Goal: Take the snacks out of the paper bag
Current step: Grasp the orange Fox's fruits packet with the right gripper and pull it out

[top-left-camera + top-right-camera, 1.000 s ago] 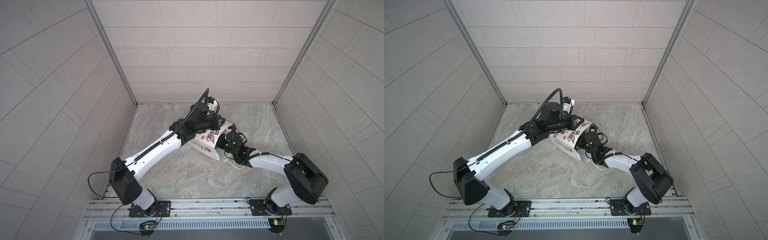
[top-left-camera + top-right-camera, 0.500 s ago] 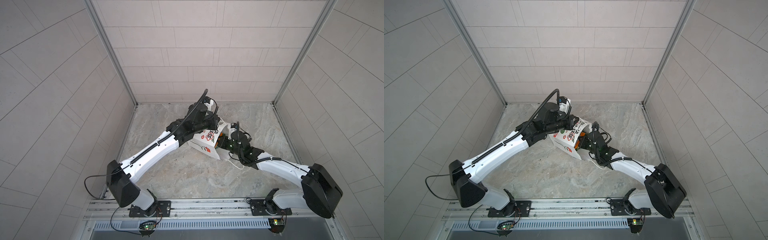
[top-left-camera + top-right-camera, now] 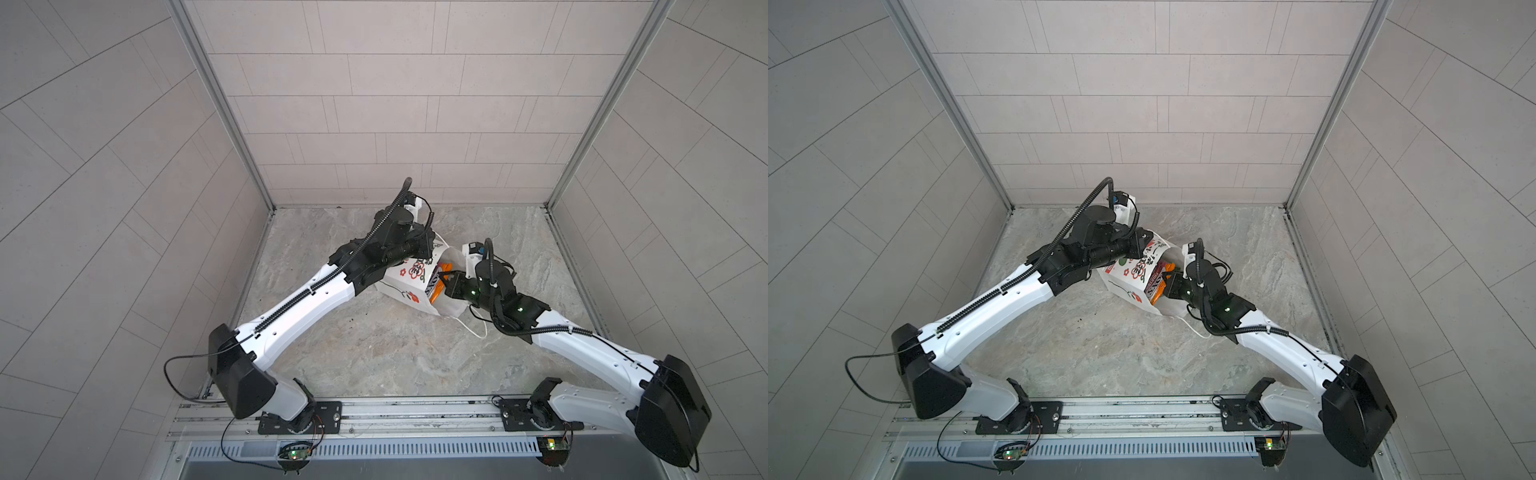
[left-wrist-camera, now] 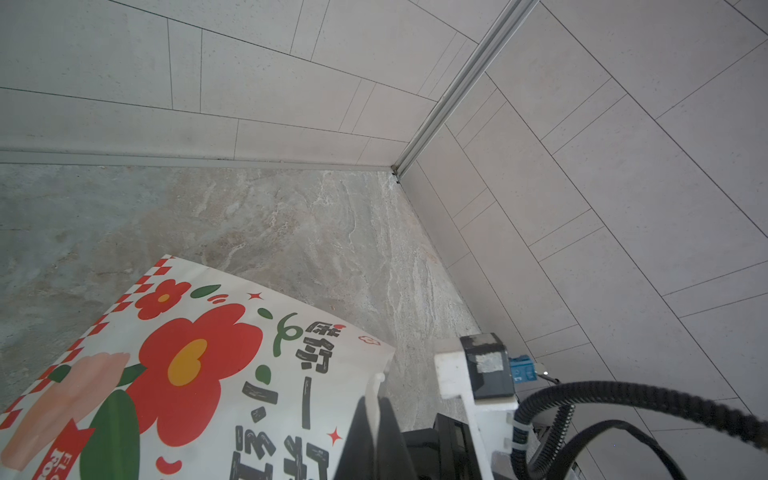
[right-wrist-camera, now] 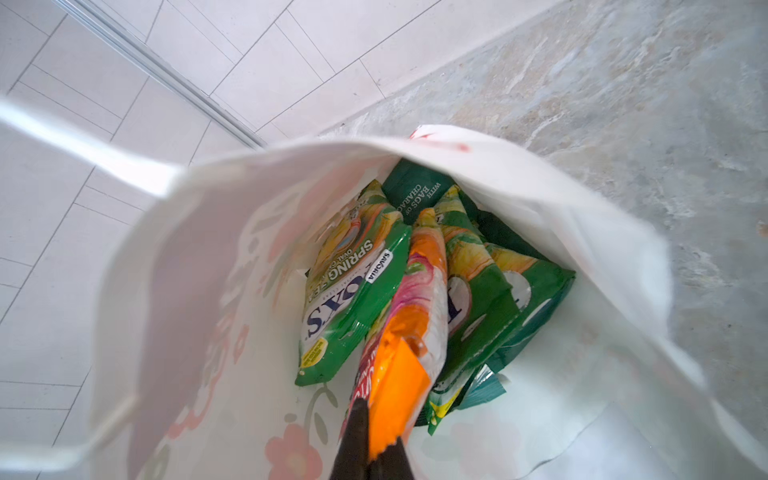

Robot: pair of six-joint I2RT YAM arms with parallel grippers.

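in both top views the paper bag (image 3: 405, 282) sits tipped on the floor (image 3: 374, 353), its mouth around my right gripper (image 3: 444, 283). left wrist: my left gripper (image 4: 376, 415) is pinching the bag's white top edge. right wrist: right jaws clamp the orange-pink packet (image 5: 419, 299) inside the bag, green packets (image 5: 353, 291) either side beyond the tips.

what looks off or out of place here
The paper bag is tipped over on the table, mouth sideways, one cord handle trailing loose. The left pincer clamps its rim. The right pincer pinches the orange packet by a crumpled corner; nothing has spilled.
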